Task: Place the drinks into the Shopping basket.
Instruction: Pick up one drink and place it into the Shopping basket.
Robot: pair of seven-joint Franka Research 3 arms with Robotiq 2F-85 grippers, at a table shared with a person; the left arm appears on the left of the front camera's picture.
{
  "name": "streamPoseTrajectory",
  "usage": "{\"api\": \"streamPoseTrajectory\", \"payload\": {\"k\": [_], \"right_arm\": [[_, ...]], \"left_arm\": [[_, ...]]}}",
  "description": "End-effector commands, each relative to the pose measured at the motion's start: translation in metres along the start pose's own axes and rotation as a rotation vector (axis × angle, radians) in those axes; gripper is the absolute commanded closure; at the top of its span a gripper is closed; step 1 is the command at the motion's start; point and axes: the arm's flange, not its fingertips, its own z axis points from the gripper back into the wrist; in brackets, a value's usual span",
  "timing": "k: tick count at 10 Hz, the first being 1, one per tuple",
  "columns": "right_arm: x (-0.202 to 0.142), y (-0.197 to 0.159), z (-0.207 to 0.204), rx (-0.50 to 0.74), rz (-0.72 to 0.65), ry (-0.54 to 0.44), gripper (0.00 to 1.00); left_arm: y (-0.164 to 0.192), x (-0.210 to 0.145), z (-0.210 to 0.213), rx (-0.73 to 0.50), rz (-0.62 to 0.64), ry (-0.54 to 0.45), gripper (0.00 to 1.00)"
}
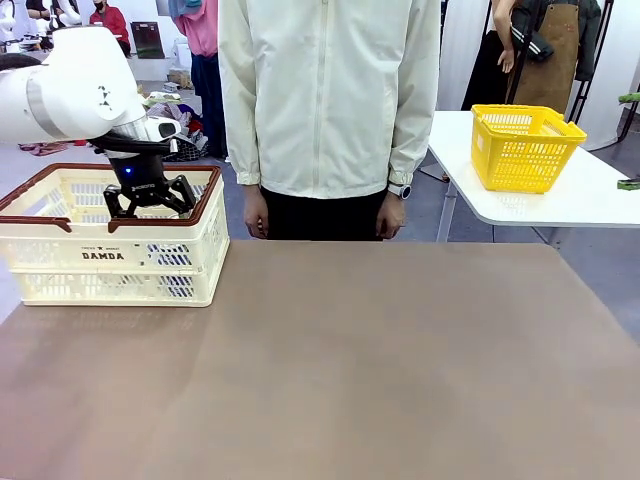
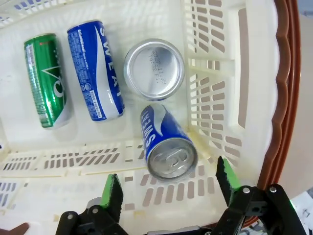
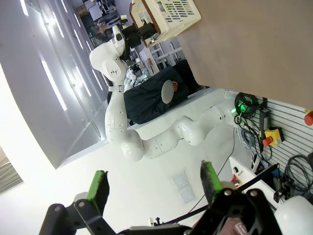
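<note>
Left gripper [image 1: 150, 205] sits inside the top of the large cream-white slotted plastic Shopping basket [image 1: 110, 262] with the dark brown rim and "DAMDA" on its side, at the table's far-left area in the front view. Jaws are spread wide, nothing between the green pads [image 2: 111, 192] — wrist view confirms a clear gap. Directly below that gap, one slim blue-and-white metal drink can [image 2: 165, 142] stands tilted against the basket's slotted wall, silver pull-tab top facing the camera, not touched by either finger. Just beside it a second can [image 2: 154, 69] shows its bare silver end, stamped print on it — body colour can't be read from this angle. A third blue-and-white can [image 2: 95, 71] lies flat on the basket floor with "SWEAT" lettering along its side, and next to it a green-and-white metal can [image 2: 46, 81] lies flat, roughly parallel. Right gripper [image 3: 154, 188] is well away from the table, pointed at a white wall and the robot base, jaws wide and empty. Brown tabletop [image 1: 380, 370] runs across the front view. Person in a cream zip jacket [image 1: 330, 95] stands at the far edge, hands hanging at their sides. Small bright yellow plastic basket [image 1: 525, 145] sits on a separate white table [image 1: 570, 195] at far right.
</note>
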Motion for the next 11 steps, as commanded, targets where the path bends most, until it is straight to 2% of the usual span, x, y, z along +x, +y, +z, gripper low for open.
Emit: {"api": "streamPoseTrajectory", "payload": {"k": [1, 3, 5, 6, 8, 9, 11], "right_arm": [[0.0, 0.004, 0.001, 0.013, 0.005, 0.008, 0.0], [0.0, 0.004, 0.001, 0.013, 0.005, 0.008, 0.0], [0.0, 0.004, 0.001, 0.013, 0.005, 0.008, 0.0], [0.0, 0.004, 0.001, 0.013, 0.005, 0.008, 0.0], [0.0, 0.004, 0.001, 0.013, 0.005, 0.008, 0.0], [0.0, 0.004, 0.001, 0.013, 0.005, 0.008, 0.0], [0.0, 0.004, 0.001, 0.013, 0.005, 0.008, 0.0]], "left_arm": [[-0.001, -0.008, 0.008, 0.001, 0.01, -0.028, 0.0], [-0.001, -0.019, 0.042, -0.028, 0.013, -0.108, 0.0], [0.009, -0.037, 0.111, -0.057, 0.031, -0.232, 0.0], [0.016, -0.052, 0.15, -0.128, 0.037, -0.268, 0.0], [0.036, -0.103, 0.208, -0.455, 0.028, -0.252, 0.0], [0.057, -0.132, 0.219, -0.599, 0.006, -0.284, 0.0], [0.108, -0.19, 0.211, -0.857, 0.025, -0.357, 0.0]]}}
